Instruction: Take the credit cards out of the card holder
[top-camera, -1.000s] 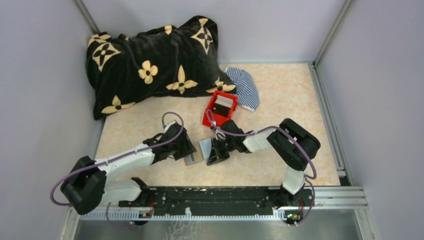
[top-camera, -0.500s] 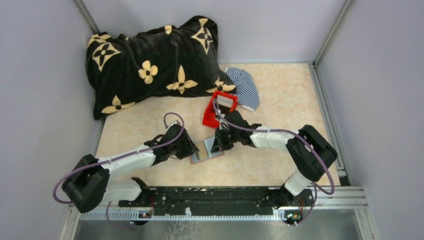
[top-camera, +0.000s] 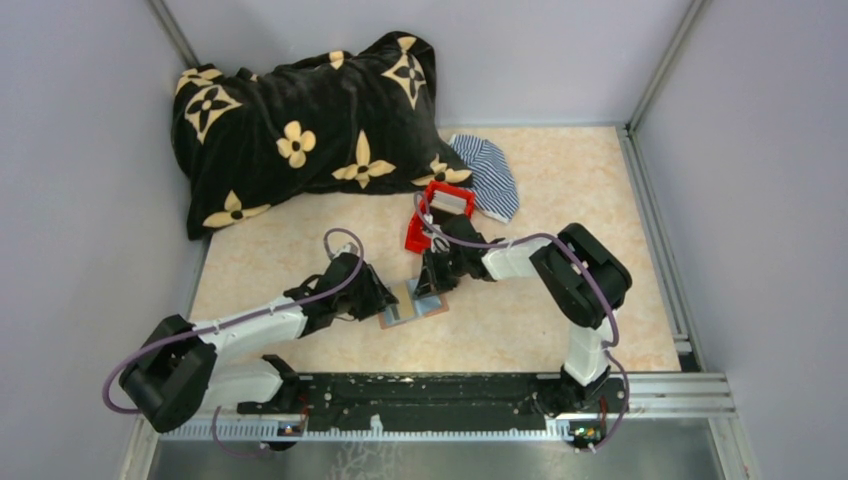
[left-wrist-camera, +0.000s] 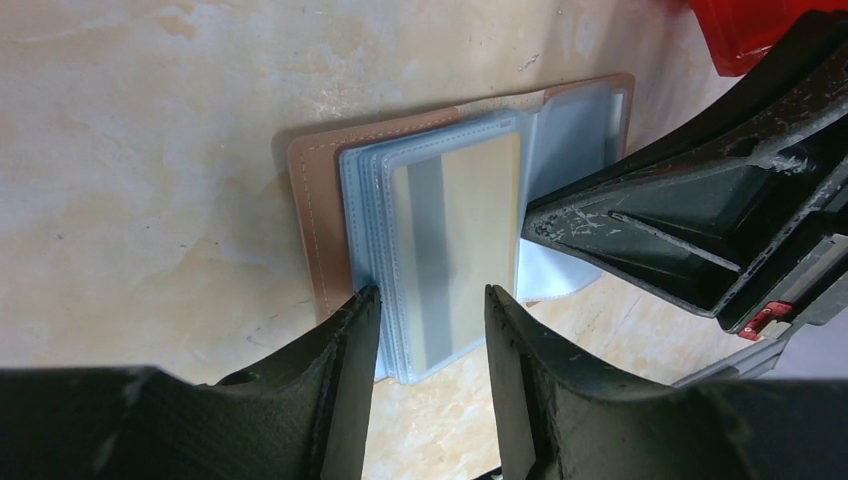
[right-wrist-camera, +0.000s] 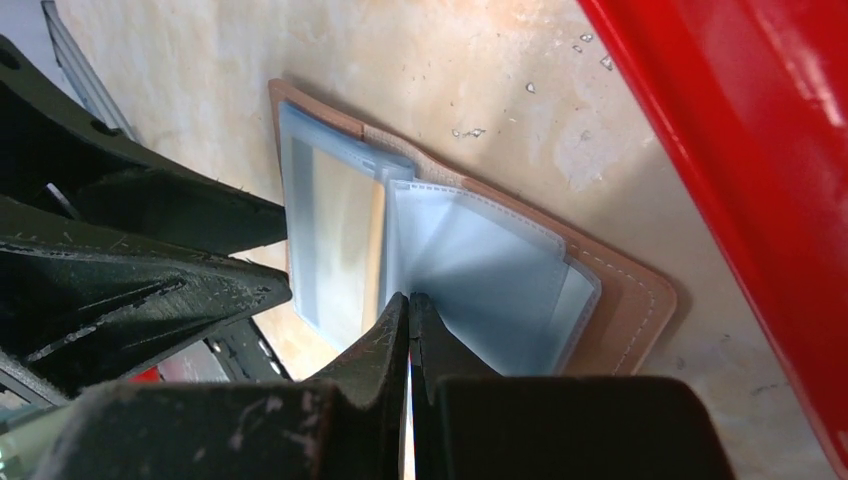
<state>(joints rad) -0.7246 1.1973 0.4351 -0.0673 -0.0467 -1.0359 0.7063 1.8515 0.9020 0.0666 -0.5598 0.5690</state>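
Observation:
The card holder (top-camera: 412, 309) lies open and flat on the table, brown leather (left-wrist-camera: 308, 230) with clear plastic sleeves. A tan and grey credit card (left-wrist-camera: 455, 250) sits inside the top sleeve of the left stack, also visible in the right wrist view (right-wrist-camera: 345, 240). My left gripper (left-wrist-camera: 430, 305) is open, its fingers straddling the near edge of that sleeve stack. My right gripper (right-wrist-camera: 408, 302) is shut, its tips pressing on the sleeves near the fold; the right-hand sleeves (right-wrist-camera: 490, 280) look pale and empty. In the top view the two grippers meet over the holder, left (top-camera: 378, 300) and right (top-camera: 432, 288).
A red open-top box (top-camera: 438, 218) stands tilted just behind the right gripper, its wall close by (right-wrist-camera: 740, 150). Behind it lie a striped cloth (top-camera: 487, 176) and a large black flowered pillow (top-camera: 300, 120). Grey walls enclose the table on three sides.
The card holder still lies open between the grippers. My right gripper moved back onto its fold, the red box stayed where it was, and my left jaws narrowed somewhat.

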